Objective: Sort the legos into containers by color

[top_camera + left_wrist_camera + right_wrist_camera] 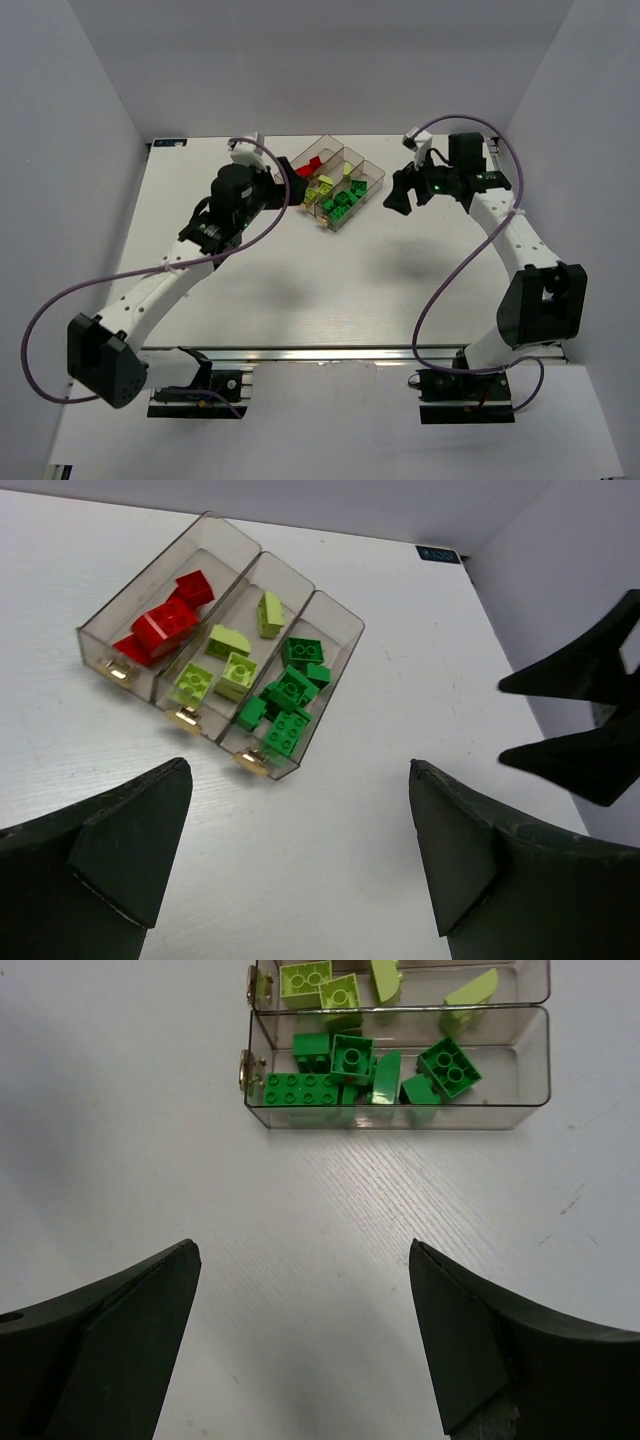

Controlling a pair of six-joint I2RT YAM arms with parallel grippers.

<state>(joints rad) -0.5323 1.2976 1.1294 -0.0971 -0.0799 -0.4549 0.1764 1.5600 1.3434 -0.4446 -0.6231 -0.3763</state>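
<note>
Left hand (300,770) and right hand (302,1250) are hovering spread and empty, table (350,880) stretching just ahead to the near edge of the containers (338,675).

We've got top external high behind the near edge, looking down over the whole table (300,290). Both wrist cams sit closer, tilted down; all three share the containers (335,620).

The right wrist view's top edge crops the yellow-green legos (340,990) and their compartment (522,985).
</note>
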